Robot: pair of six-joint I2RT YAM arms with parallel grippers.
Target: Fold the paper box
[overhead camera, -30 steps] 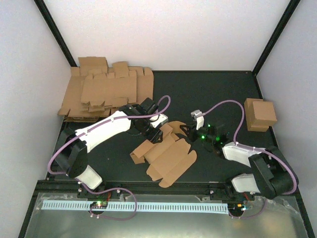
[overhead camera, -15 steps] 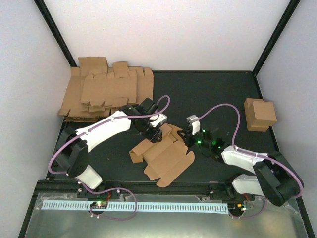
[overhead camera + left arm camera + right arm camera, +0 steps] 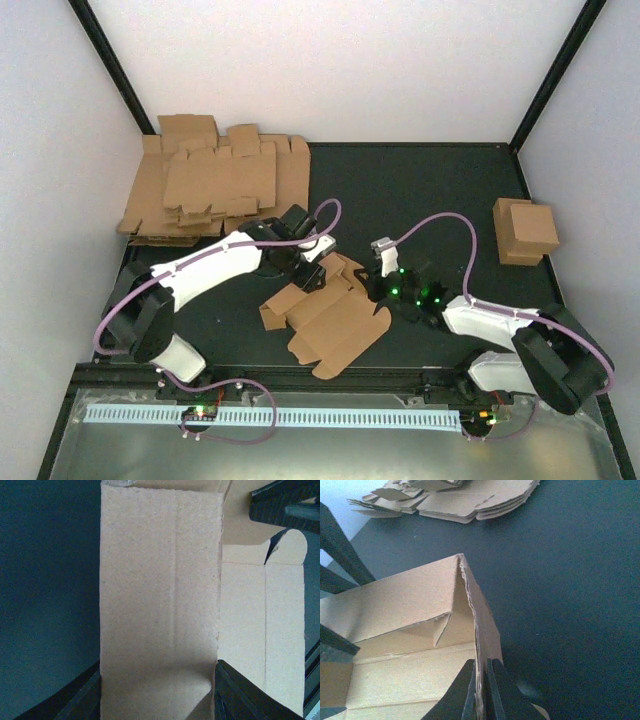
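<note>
The right gripper has its jaws clenched on a thin upright wall of the paper box, the two dark fingers pinching the cardboard edge from either side. The left gripper has its jaws about half apart. In its wrist view a long panel of the same box fills the gap, with one finger against each edge, so it is grasping that panel across its width.

The box sits on the dark table a little in front of the middle, between the two arms. Most of it lies spread open, with a flap with rounded corners pointing toward the near edge. The far-left part is folded up where the left gripper holds it, and the right end is raised at the right gripper.

In the far-left corner a pile of flat blanks lies against the wall, well apart from the box. By the right wall stands a closed brown box. Purple cables loop from both wrists.
</note>
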